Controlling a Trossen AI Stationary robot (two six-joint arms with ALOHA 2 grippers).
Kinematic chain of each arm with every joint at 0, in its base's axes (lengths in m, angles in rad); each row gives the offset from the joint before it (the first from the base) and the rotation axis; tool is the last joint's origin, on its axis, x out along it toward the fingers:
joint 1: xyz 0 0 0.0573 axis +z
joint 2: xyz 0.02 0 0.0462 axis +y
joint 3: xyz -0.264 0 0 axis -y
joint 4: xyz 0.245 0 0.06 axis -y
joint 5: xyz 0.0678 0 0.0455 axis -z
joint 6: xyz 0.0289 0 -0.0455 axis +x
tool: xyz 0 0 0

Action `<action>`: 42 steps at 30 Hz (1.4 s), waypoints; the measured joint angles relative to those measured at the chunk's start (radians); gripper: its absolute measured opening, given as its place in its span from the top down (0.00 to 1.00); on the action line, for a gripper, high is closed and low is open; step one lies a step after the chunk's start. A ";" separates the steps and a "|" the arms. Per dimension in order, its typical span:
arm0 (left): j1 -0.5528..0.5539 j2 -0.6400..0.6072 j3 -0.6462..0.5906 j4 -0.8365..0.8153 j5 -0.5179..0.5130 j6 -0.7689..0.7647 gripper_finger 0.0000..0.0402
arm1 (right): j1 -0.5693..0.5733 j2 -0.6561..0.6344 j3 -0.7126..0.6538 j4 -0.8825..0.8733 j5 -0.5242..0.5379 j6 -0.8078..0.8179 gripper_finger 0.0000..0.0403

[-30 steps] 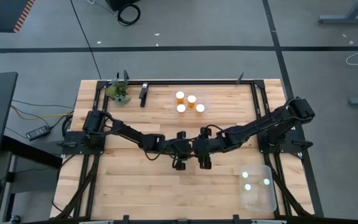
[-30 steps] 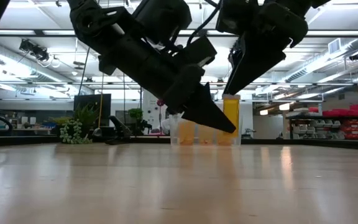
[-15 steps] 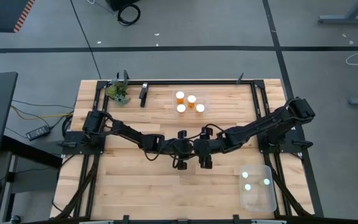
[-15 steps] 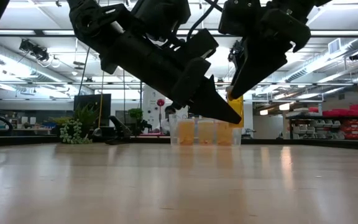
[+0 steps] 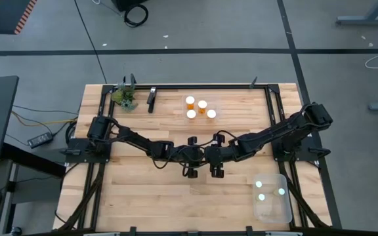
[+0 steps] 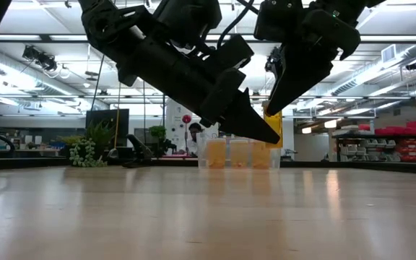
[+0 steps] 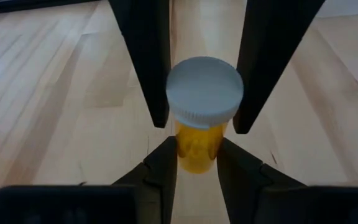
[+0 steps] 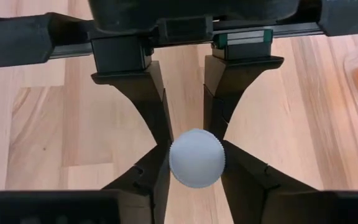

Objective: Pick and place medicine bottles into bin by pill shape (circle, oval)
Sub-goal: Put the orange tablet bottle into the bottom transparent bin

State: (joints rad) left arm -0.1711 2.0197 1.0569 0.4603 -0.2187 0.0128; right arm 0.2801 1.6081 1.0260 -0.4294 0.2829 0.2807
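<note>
Both dark arms meet above the middle of the light wooden table (image 5: 143,196), left gripper (image 5: 190,172) and right gripper (image 5: 216,172) tip to tip around 1 small orange translucent pill bottle with a white cap (image 7: 202,99), held in the air. Left fingers (image 7: 151,68) are clamped on its orange body, right fingers (image 8: 151,168) sit pressed on either side of the cap. 4 more orange bottles (image 5: 199,109) stand in a clear bin at the far centre; a clear bin (image 5: 272,200) at the near right holds 3 white-capped bottles; a green leafy clump (image 5: 125,98) sits far left.
</note>
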 joint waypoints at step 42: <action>0.000 -0.015 0.000 -0.118 0.003 0.026 0.52 | 0.648 -0.224 -0.001 -0.295 -0.032 0.954 0.66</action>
State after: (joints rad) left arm -0.1714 2.0045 1.0565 0.3425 -0.2154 0.0391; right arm 0.9277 1.3837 1.0248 -0.7239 0.2504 1.2346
